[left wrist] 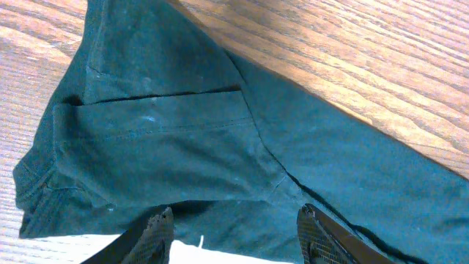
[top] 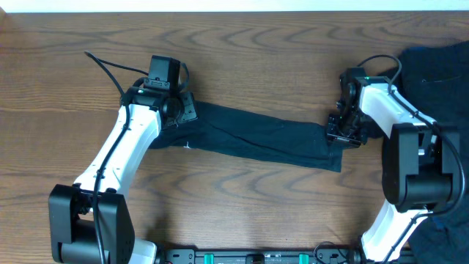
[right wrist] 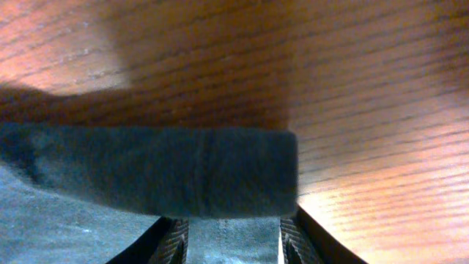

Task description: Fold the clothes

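Observation:
One of the dark navy clothes (top: 256,137) lies as a long, narrow folded strip across the middle of the wooden table (top: 256,59). My left gripper (top: 179,110) (left wrist: 234,213) is over its left end, where a sleeve seam (left wrist: 168,128) shows. It stands open, fingers apart well above the fabric and holding nothing. A tiny white tag (left wrist: 200,240) sits at the near edge. My right gripper (top: 343,132) (right wrist: 233,227) is at the strip's right end, closing on the cloth. Fabric fills the gap between its fingers, and a folded hem (right wrist: 168,172) stands raised in front.
More dark clothes (top: 440,81) are heaped at the table's right edge behind the right arm, and a bit more dark fabric (top: 448,220) shows at the lower right. A black cable (top: 110,70) trails from the left wrist.

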